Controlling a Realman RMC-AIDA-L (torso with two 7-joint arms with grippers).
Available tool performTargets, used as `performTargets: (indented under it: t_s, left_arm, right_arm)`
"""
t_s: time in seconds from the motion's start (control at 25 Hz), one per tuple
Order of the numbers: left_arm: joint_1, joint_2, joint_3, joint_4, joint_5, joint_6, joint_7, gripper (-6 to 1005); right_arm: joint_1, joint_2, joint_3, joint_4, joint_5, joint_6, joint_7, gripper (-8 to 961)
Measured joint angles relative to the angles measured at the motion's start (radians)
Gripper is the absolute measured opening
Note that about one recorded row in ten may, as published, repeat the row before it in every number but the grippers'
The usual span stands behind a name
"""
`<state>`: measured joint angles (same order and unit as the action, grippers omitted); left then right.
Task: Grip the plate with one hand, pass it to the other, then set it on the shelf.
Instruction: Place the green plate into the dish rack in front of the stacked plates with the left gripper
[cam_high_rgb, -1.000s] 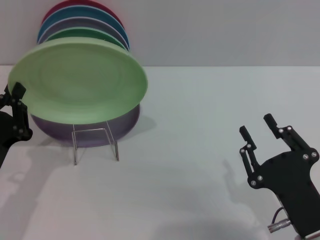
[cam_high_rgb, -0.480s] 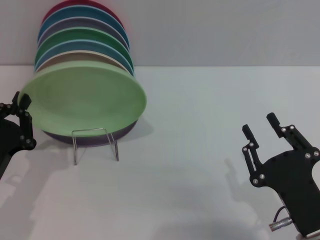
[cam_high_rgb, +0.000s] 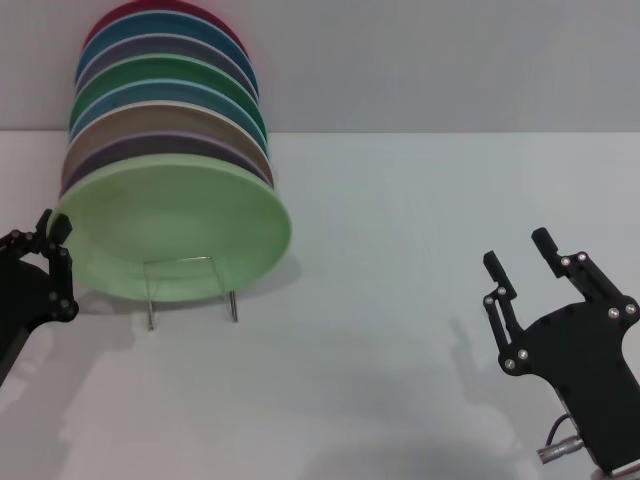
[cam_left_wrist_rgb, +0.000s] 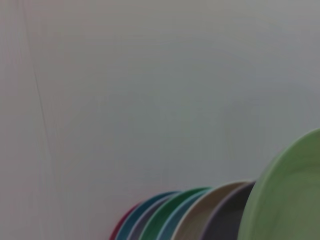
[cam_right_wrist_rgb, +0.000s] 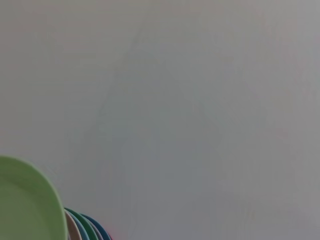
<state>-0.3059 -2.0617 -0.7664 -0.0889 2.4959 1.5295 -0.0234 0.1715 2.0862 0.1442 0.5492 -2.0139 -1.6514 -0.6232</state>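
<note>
1. The flat white worktop (cam_high_rgb: 400, 300) is carrying a leaning row of coloured round plates (cam_high_rgb: 165, 90) at the robot's far left.
2. The round, shallow, matte light mint-green plate (cam_high_rgb: 175, 230) is standing almost upright at the front of that row, its face tilting toward the robot and its lower rim sitting at the small clear thin-framed plate rack (cam_high_rgb: 190, 285); whether it is fully seated there is hard to tell.
3. The right black skeletal two-fingered end effector (cam_high_rgb: 520, 262) is hovering well apart from the plate, far across the worktop, with its fingers spread and empty.
4. The left black skeletal end effector (cam_high_rgb: 45, 250) is by far the nearer one, sitting at the plate's left rim, so the plate is lying just to its right. It is pinching the rim.
</note>
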Motion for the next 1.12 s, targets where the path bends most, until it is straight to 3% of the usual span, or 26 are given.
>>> performTargets:
  t_s: [0.84, 1.12]
  left_arm:
    - [0.02, -0.008, 0.001, -0.012, -0.003, -0.059, 0.003, 75]
    - [0.075, -0.006, -0.003, -0.015, -0.005, 0.025, 0.003, 314]
  right_arm:
    - [-0.001, 0.0, -0.006, -0.003, 0.0, 0.005, -0.001, 397]
    - [0.022, 0.001, 0.009, -0.017, 0.009, 0.037, -0.001, 396]
